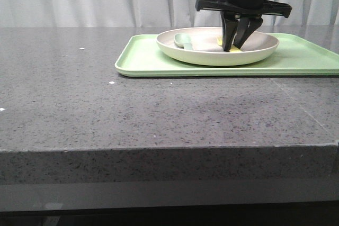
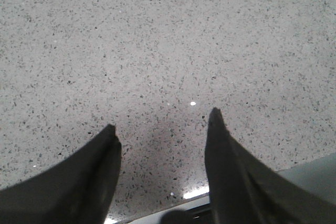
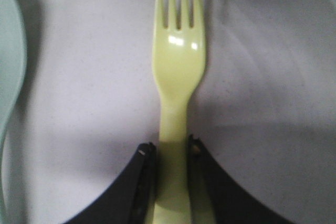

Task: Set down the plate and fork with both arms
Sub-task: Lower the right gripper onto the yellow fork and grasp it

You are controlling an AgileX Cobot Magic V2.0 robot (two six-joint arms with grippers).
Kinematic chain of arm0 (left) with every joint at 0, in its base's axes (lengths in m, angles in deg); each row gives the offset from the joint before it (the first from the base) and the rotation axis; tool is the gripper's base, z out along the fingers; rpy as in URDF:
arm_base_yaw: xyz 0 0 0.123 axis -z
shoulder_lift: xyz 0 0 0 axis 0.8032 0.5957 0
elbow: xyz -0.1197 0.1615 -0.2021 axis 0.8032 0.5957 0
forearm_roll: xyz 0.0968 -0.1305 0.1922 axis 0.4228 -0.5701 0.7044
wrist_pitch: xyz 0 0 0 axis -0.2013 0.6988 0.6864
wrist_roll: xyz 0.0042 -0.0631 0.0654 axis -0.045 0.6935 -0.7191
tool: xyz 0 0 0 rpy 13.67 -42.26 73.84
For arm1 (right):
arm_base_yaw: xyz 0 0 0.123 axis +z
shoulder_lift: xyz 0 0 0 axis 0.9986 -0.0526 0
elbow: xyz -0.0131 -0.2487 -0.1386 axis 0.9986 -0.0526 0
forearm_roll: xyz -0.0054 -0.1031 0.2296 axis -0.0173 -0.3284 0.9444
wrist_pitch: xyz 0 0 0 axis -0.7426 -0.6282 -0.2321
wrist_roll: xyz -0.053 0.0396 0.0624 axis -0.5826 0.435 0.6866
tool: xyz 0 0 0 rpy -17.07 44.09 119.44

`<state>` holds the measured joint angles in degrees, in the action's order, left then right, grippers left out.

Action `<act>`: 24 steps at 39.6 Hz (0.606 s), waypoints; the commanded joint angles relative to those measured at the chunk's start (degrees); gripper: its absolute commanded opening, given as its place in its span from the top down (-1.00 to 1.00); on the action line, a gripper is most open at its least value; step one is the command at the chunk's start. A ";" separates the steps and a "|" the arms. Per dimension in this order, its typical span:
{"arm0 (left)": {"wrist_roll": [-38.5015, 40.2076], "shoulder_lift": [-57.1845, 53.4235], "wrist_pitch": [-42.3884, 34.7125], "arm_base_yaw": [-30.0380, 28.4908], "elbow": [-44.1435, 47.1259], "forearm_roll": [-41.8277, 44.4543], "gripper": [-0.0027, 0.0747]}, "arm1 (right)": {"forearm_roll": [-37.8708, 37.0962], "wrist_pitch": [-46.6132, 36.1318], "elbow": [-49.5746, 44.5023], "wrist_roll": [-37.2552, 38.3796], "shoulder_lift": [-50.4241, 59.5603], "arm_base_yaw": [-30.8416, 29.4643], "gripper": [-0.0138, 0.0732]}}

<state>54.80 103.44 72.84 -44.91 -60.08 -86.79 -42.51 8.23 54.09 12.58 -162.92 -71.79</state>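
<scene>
Left jaws [image 2: 160,129] spread over bare countertop [image 2: 131,51]; right jaws [image 3: 170,148] clamping fork [image 3: 178,61] inside plate [image 1: 265,46].

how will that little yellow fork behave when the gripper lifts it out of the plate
The fork looks like thin glossy plastic, so probably light and fairly stiff. Its shiny handle may slip or pivot between the right gripper fingertips, which pinch only the narrow handle just below the neck. Flat, so unlikely to roll in the plate.

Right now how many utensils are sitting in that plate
2. The fork lies in the plate, its handle pinched by the right end effector. The spoon rests on the plate's left side. Others could be hidden behind the end effector.
</scene>
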 commanded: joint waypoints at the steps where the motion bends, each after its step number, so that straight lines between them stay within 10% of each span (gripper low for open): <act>1: -0.04 -0.31 -2.76 -0.13 -1.49 -1.19 0.01 | -1.51 -0.17 1.49 -0.26 3.16 -0.28 0.48; 24: -0.04 -0.31 -2.54 -0.13 -1.49 -1.19 0.01 | -1.58 4.17 1.69 -0.45 9.66 -0.35 0.53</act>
<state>54.80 103.44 72.91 -44.91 -60.08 -86.79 -43.33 12.06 54.30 12.58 -159.40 -71.79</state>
